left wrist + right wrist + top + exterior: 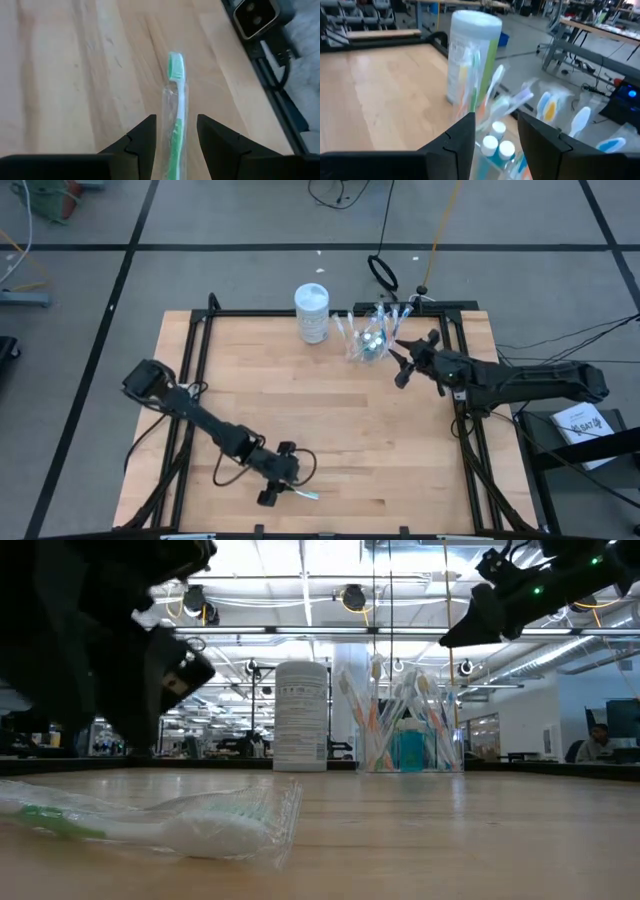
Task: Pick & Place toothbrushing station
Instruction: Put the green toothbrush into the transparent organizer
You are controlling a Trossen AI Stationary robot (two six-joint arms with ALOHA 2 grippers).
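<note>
A green-and-white toothbrush (176, 100) in a clear wrapper lies flat on the wooden table near its front edge (305, 494), also close in the low view (150, 825). My left gripper (176, 120) hovers open just above it, one finger on either side of its handle, touching nothing. At the far right a small clear cup (368, 340) stands upright, holding several wrapped toothbrushes and small white-capped tubes (492, 137). My right gripper (398, 365) hangs open in the air just right of the cup and above its rim, with nothing between its fingers (495, 117).
A tall white canister (312, 312) stands just left of the cup at the far edge. Black frame rails (195, 380) run along the table's sides and back. A small camera (255, 17) sits at the front edge. Bare wood lies across the table's middle.
</note>
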